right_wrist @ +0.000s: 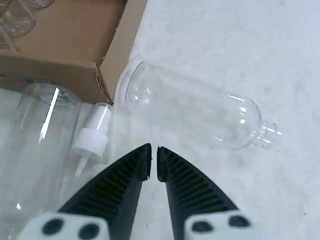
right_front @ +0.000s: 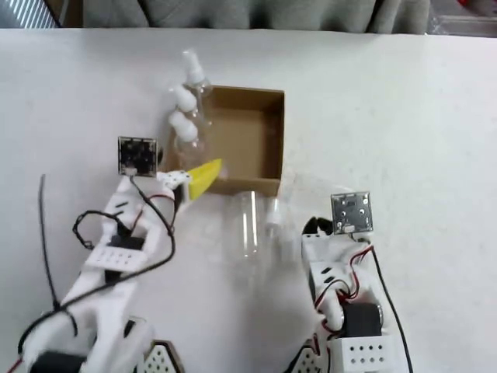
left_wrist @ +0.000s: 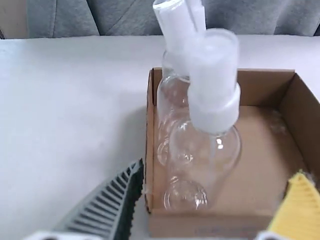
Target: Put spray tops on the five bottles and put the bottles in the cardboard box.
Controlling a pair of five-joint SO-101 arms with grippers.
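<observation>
One white tabletop (right_front: 404, 101) carries everything I'm working with. On it sits the cardboard box (right_front: 260, 144), open side up. Three capped bottles (right_front: 186, 116) stand in a row along one side wall inside it, spray tops on.

From the high view, two pieces lie on the tabletop just outside the box's near wall: a clear uncapped bottle (right_front: 247, 221) on its side and a loose spray top (right_front: 273, 217) right beside it. My right wrist view adds a second bare bottle (right_wrist: 190, 115), also on its side, its base near the box corner and its open neck pointing away from the box.

My left tool (left_wrist: 218, 172) is spread wide, its grey finger (left_wrist: 117, 202) and yellow finger (left_wrist: 299, 207) far apart, with nothing gripped. It hovers at the box's near wall, facing the capped bottles, whose nearest cap looms large in the left wrist view.

My right tool (right_wrist: 153, 161) has its fingers drawn in to a thin slit and holds nothing. It sits just short of the loose spray top, between the two lying bottles.
</observation>
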